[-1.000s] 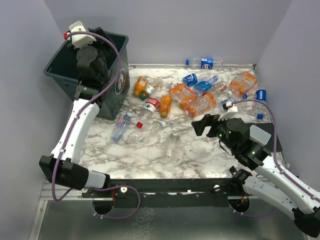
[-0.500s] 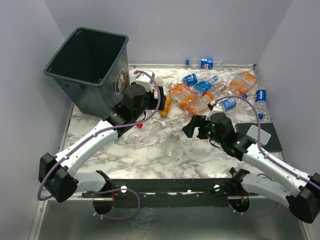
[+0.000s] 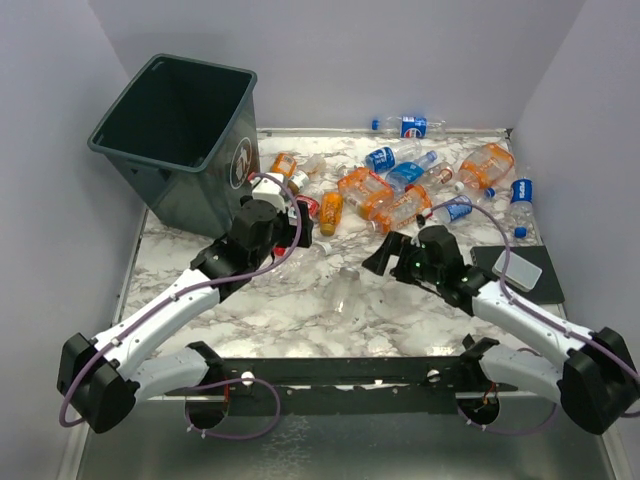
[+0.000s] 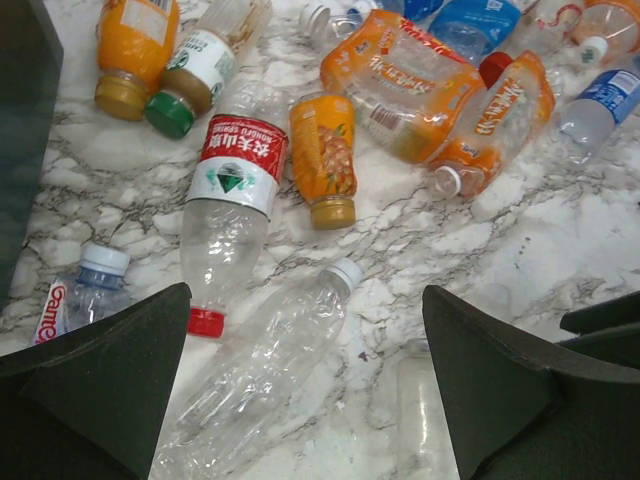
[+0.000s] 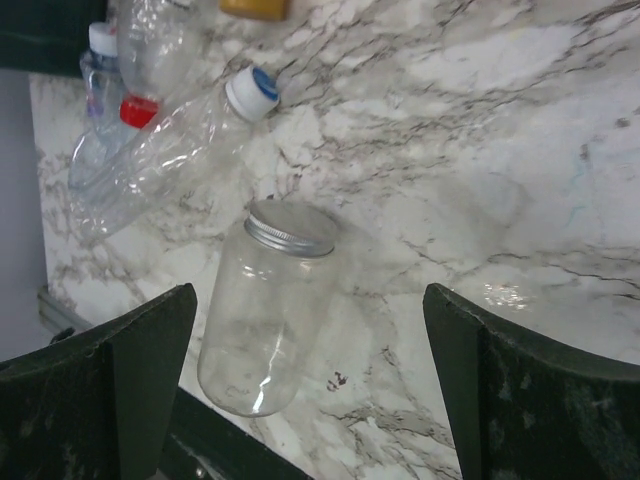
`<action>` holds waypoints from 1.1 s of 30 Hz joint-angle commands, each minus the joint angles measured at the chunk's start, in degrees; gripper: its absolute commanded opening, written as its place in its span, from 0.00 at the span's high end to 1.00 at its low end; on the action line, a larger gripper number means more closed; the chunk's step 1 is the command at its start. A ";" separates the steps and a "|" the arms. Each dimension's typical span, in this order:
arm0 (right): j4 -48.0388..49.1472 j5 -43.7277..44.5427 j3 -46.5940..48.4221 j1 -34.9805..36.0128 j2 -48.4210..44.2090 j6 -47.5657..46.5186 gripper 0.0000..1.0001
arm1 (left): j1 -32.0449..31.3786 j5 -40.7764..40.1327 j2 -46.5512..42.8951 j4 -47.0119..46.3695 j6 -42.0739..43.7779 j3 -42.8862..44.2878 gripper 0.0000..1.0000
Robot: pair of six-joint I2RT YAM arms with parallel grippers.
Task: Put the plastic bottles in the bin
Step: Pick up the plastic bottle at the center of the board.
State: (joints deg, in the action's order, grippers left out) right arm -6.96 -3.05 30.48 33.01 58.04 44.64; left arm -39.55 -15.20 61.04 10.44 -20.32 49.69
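The left tool [image 4: 307, 300] is open above a clear bottle [image 4: 265, 370]. The right tool [image 5: 310, 300] is open above a jar [image 5: 265, 320], with bare tabletop [image 5: 520, 150] beside it.

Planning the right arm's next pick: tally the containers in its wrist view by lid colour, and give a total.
White-capped bottles: 2
Red-capped bottle: 1
Silver-lidded jar: 1
Yellow-capped bottle, cut off at top edge: 1
Total: 5

A marble-patterned table [image 3: 260, 320] stands between pale grey walls [image 3: 400, 60]. A clear jar [image 5: 262, 318] with a silver screw lid stands upright near the middle; a dark mat [image 3: 550, 290] at the right carries a pale grey square [image 3: 518, 270]
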 commanded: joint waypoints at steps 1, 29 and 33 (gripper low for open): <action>6.31 -15.29 0.43 -0.10 5.82 1.06 0.00 | -0.09 -5.69 -2.38 -0.18 -3.33 -2.33 0.01; 7.14 -16.05 3.60 5.69 21.81 10.64 0.00 | -0.07 0.14 -7.21 -4.87 -5.28 -6.75 0.01; 5.52 -13.49 3.82 7.12 22.96 10.68 0.00 | -0.08 -0.17 -7.05 -4.89 -5.27 -6.87 0.01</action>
State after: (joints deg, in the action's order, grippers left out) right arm 0.34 -19.64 32.69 38.76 79.92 54.68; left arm -39.51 -15.88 54.57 6.39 -24.91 43.57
